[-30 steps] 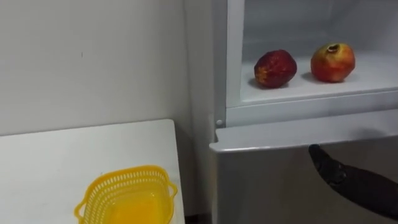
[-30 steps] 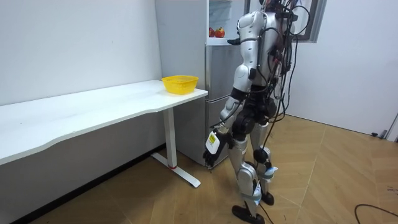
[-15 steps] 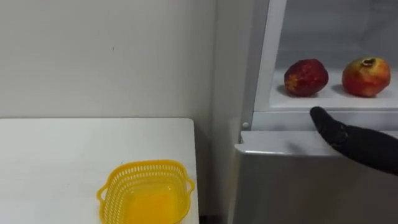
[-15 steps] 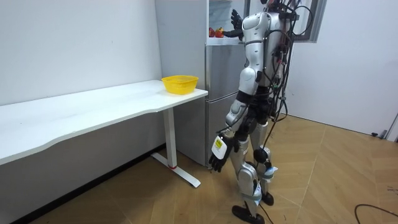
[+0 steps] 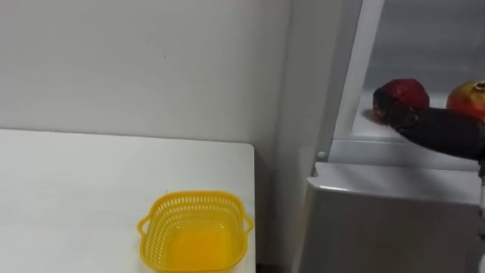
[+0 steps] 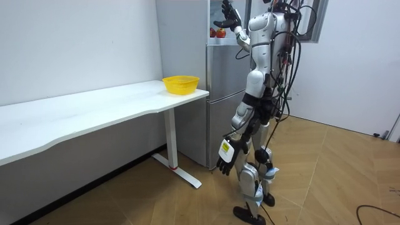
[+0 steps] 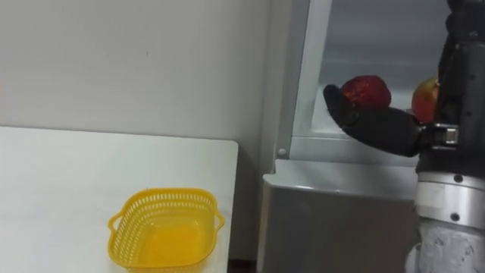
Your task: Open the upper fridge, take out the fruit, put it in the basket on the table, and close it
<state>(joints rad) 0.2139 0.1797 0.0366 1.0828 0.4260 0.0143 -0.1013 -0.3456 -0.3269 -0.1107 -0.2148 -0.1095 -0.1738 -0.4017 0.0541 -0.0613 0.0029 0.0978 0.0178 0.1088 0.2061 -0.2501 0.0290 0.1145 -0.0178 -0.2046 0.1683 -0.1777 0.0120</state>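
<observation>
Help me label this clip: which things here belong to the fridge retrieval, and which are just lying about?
Job:
- upper fridge, open
- dark red fruit and reddish-yellow fruit on its shelf
- right hand, open, held in front of the dark red fruit

Lying about:
- yellow basket, empty, on the white table; possibly the drop spot
- left hand, hanging at the robot's side
</observation>
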